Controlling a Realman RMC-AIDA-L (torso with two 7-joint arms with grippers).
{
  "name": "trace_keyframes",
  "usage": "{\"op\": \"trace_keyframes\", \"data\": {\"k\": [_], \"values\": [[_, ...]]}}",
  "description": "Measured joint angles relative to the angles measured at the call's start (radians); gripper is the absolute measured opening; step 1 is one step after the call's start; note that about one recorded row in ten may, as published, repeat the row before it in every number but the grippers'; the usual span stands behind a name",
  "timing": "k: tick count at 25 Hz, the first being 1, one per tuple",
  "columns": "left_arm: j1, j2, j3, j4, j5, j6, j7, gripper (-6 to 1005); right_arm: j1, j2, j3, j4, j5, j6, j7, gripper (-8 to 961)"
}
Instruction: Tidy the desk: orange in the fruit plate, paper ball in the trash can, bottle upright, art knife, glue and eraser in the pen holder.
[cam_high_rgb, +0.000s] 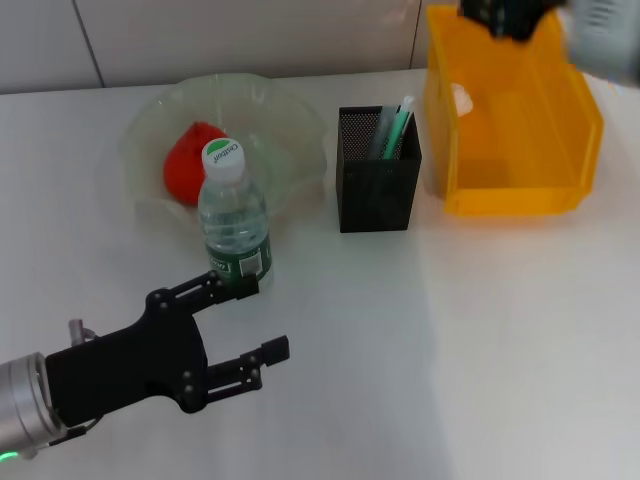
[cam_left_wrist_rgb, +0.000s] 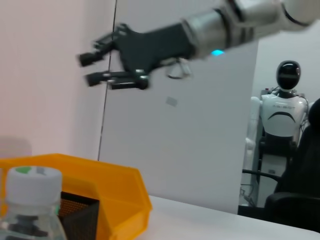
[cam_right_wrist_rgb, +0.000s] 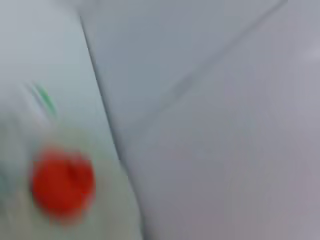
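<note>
The clear bottle (cam_high_rgb: 235, 215) with a white cap stands upright in front of the fruit plate (cam_high_rgb: 290, 130), and its cap (cam_left_wrist_rgb: 32, 185) also shows in the left wrist view. The orange (cam_high_rgb: 190, 160) lies in the plate; it appears blurred as the orange (cam_right_wrist_rgb: 62, 185) in the right wrist view. My left gripper (cam_high_rgb: 262, 318) is open and empty just in front of the bottle, one fingertip near its base. My right gripper (cam_left_wrist_rgb: 95, 69) hovers open and empty above the yellow trash can (cam_high_rgb: 520, 190). A white lump (cam_high_rgb: 462, 98), apparently the paper ball, lies inside. The black pen holder (cam_high_rgb: 378, 190) holds slim green and white items; I cannot tell art knife, glue or eraser apart.
Plate, pen holder and trash can stand in a row along the back of the white table (cam_high_rgb: 480, 340). A wall rises behind them. In the left wrist view another white robot (cam_left_wrist_rgb: 285, 105) stands far off in the room.
</note>
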Motion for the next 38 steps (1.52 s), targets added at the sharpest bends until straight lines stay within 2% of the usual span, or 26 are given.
{"op": "trace_keyframes", "data": {"k": [2,3,4,6,7,8,9,11,12,13,14,15,16,17,18,19,21,26,38], "values": [[0.000,0.004,-0.014,0.005,0.001,0.002,-0.002,766,-0.130,0.010,0.025,0.028,0.285,-0.047,-0.086,393],[-0.001,0.005,-0.014,0.010,0.003,0.002,-0.005,766,-0.234,0.010,0.026,0.089,0.504,-0.101,-0.148,398],[-0.001,0.006,-0.013,0.016,0.006,0.002,-0.009,766,-0.234,0.010,0.026,0.089,0.504,-0.101,-0.148,404],[-0.001,0.010,-0.010,0.027,0.010,0.002,-0.015,767,-0.315,0.012,0.031,0.174,0.674,-0.174,-0.193,415],[-0.001,0.010,-0.010,0.027,0.010,0.002,-0.015,767,-0.342,0.011,0.038,0.235,0.743,-0.221,-0.216,421],[-0.006,0.023,0.004,0.037,0.013,0.003,-0.030,767,-0.355,0.009,0.059,0.353,0.820,-0.307,-0.262,426],[-0.009,0.031,0.010,0.037,0.013,0.005,-0.036,768,-0.355,0.009,0.059,0.353,0.820,-0.307,-0.262,432],[-0.012,0.040,0.021,0.037,0.013,0.008,-0.041,771,-0.340,0.007,0.101,0.490,0.855,-0.403,-0.299,443],[-0.012,0.040,0.021,0.037,0.013,0.008,-0.041,772,-0.323,0.007,0.127,0.558,0.859,-0.461,-0.319,479],[-0.016,0.045,0.032,0.038,0.014,0.009,-0.043,773,-0.283,0.006,0.191,0.701,0.854,-0.570,-0.383,516],[-0.016,0.045,0.033,0.038,0.014,0.009,-0.043,773,-0.283,0.006,0.191,0.701,0.854,-0.570,-0.383,552],[-0.016,0.045,0.035,0.038,0.014,0.009,-0.043,773,-0.264,0.006,0.216,0.761,0.849,-0.615,-0.425,589],[-0.017,0.046,0.041,0.039,0.014,0.009,-0.043,773,-0.224,0.005,0.263,0.887,0.824,-0.679,-0.518,625],[-0.018,0.046,0.047,0.039,0.014,0.009,-0.043,773,-0.224,0.005,0.263,0.887,0.824,-0.679,-0.518,662],[-0.021,0.046,0.055,0.039,0.014,0.010,-0.043,773,-0.194,0.003,0.287,0.957,0.774,-0.705,-0.564,699],[-0.024,0.046,0.066,0.039,0.014,0.011,-0.046,773,-0.194,0.003,0.287,0.957,0.774,-0.705,-0.564,735],[-0.039,0.046,0.099,0.039,0.014,0.013,-0.063,773,-0.156,0.005,0.297,0.997,0.677,-0.698,-0.574,809],[-0.057,0.047,0.123,0.039,0.024,0.018,-0.081,772,-0.122,0.006,0.298,1.032,0.627,-0.664,-0.576,807],[-0.066,0.045,0.116,0.039,0.040,0.012,-0.092,772,-0.117,0.008,0.298,1.045,0.626,-0.624,-0.601,804]]}}
